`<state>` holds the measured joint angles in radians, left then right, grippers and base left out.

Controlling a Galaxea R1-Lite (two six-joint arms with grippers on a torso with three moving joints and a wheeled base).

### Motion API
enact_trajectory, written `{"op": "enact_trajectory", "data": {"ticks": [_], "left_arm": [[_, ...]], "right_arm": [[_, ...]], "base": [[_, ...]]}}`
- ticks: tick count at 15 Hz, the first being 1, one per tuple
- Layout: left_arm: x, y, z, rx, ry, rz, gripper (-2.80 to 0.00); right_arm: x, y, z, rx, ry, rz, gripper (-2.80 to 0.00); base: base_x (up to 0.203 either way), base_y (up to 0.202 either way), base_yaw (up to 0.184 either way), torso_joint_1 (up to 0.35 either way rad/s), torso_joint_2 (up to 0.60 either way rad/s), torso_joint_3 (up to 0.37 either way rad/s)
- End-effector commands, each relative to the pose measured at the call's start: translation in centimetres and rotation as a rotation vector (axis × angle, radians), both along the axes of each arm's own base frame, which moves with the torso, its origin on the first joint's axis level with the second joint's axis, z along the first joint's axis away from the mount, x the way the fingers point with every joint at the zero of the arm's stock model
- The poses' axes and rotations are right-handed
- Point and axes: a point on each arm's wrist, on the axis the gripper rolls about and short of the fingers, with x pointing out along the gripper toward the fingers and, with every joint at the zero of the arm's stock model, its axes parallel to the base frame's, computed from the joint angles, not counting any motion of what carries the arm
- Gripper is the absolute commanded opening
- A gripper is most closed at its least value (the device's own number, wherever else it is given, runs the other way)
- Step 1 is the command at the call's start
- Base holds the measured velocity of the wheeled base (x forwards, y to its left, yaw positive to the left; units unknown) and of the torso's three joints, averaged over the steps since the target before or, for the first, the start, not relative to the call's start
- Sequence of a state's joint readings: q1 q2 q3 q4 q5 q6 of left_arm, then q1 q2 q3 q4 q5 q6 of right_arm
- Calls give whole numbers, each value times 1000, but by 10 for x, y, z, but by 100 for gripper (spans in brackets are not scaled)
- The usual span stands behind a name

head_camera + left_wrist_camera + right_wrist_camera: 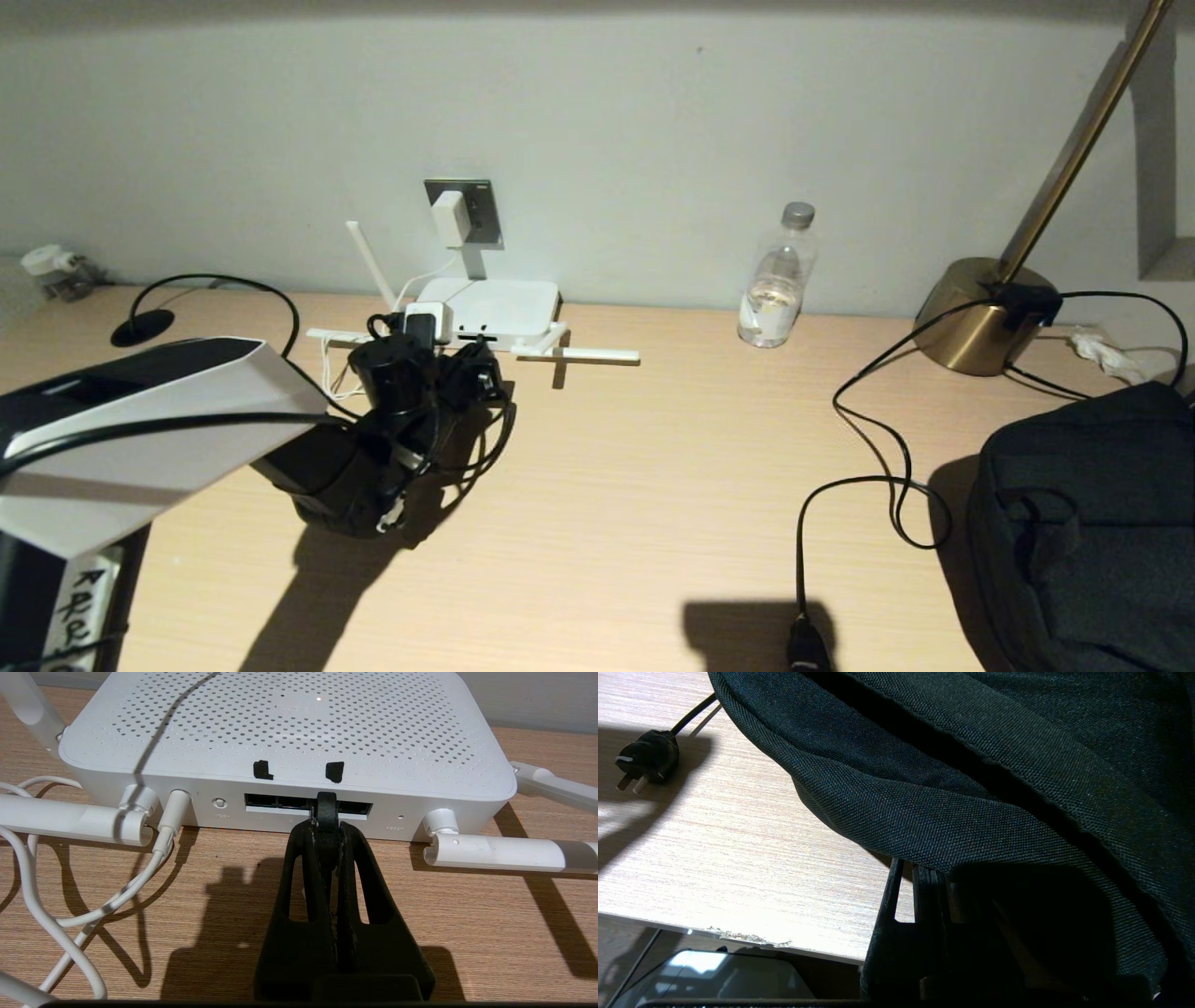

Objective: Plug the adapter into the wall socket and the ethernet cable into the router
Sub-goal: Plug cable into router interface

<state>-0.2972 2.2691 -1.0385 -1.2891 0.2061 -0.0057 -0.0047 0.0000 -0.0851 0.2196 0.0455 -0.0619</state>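
The left gripper (325,826) has its jaws closed tight on the plug end of the ethernet cable (326,810), and this black plug points straight at the dark row of ports on the front edge of the router (289,728), its tip at the opening of the ports; I cannot tell if it is fully inside. The long axis of the plug goes along the fingers, level with the desk (616,485). Small grey writing stands under the ports and near the button, but it is too small to read. A thin white cord (159,849) is plugged into the router beside the ports. The router lies flat against the wall, most of its white antennas (504,851) folded down along the desk on both sides and one at the back left standing up. Above it, the adapter (449,217) sits upright in the wall socket (464,213). Further to the right stands a clear water bottle (777,280) with a little water inside, then a brass lamp base (976,317). The right gripper (924,882) is parked near the desk edge, jaws closed and holding nothing, partly under a dark fabric bag (971,788), with a loose black plug (644,760) lying on the desk nearby.
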Motion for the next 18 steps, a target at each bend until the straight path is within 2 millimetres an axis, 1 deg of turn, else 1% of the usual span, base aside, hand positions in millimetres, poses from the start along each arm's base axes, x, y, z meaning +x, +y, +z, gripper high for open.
{"op": "enact_trajectory", "data": {"ticks": [1,4,18], "left_arm": [[1,1,0,-3,-5,5,-280],[2,5,1,-3,-7,14,-280],[2,5,3,-3,-10,13,-280]], "right_arm": [[0,0,0,-1,3,1,-280],[0,0,0,-1,4,-1,-280],[0,0,0,-1,2,1,-280]], "base": [[0,0,0,0,0,0],[0,0,0,0,0,0],[0,0,0,0,0,0]]}}
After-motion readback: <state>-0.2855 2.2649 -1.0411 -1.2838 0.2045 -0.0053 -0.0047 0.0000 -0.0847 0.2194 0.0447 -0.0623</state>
